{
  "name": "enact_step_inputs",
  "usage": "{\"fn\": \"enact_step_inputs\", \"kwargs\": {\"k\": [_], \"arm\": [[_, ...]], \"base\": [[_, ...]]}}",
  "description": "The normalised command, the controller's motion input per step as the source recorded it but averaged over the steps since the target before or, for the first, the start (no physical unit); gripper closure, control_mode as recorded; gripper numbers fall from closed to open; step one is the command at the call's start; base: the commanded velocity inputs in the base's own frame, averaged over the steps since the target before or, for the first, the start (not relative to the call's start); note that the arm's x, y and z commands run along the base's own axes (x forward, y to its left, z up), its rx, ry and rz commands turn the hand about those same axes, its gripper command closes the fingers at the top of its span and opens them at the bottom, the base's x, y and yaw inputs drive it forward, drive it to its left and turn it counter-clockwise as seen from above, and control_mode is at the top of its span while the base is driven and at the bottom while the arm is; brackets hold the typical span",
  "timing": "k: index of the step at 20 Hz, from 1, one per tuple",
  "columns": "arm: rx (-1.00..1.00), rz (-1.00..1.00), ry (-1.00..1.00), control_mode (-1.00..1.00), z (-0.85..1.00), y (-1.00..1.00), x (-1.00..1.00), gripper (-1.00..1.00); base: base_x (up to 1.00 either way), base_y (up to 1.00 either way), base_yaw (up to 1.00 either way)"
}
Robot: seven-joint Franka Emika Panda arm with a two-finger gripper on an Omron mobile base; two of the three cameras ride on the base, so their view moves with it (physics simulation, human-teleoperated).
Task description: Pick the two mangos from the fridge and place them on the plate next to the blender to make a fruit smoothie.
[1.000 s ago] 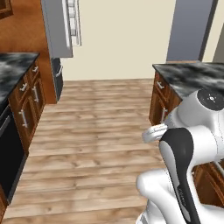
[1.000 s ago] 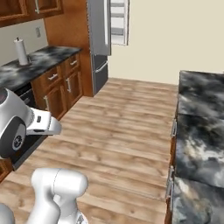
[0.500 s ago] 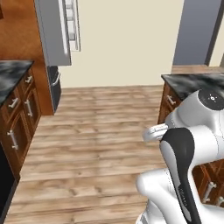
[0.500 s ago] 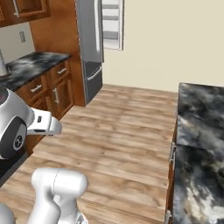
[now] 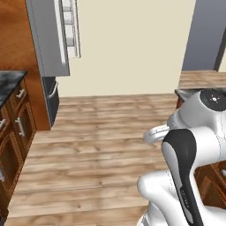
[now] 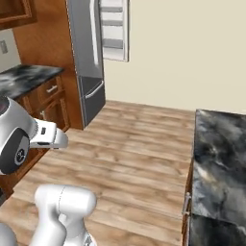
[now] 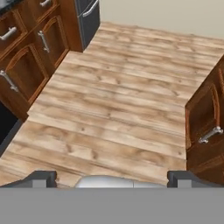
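1. Floor: light wood planks (image 5: 97, 145), running from the cabinets to a cream back wall (image 5: 132, 44).
2. Left side: dark wood cabinets (image 7: 30, 57) w/ metal handles, under a dark marbled counter (image 6: 24, 79).
3. Right side: second marbled counter (image 6: 218, 163) over wood cabinets (image 7: 203, 118).
4. Fridge (image 6: 86, 57) stands at the far left by the wall, grey-silver, door open; white door shelves (image 6: 114, 29) visible. In left base view fridge (image 5: 48, 39) sits at top left, lower drawer dark.
5. Fridge interior not visible from here; can't tell what is on the shelves.
6. Gripper (image 7: 111, 177): fingertips (image 7: 41, 178) far apart at bottom of hand view, spread wide, nothing between them; hand cam looks down at the floor between the cabinet rows.
7. Arm folded close over the base, well away from the fridge.
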Motion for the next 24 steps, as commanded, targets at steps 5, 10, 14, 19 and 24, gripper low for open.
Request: {"fn": "enact_step_inputs", "kwargs": {"k": [5,10,14,19,24], "arm": [[0.00,0.00,0.00,1.00,0.00,0.00,0.00,-1.00],[0.00,0.00,0.00,1.00,0.00,0.00,0.00,-1.00],[0.00,0.00,0.00,1.00,0.00,0.00,0.00,-1.00],[0.00,0.00,0.00,1.00,0.00,0.00,0.00,-1.00],[0.00,0.00,0.00,1.00,0.00,0.00,0.00,-1.00]], "base": [[1.00,-0.09,0.00],[1.00,-0.13,0.00],[1.00,-0.11,0.00],[1.00,-0.12,0.00],[1.00,-0.19,0.00]]}}
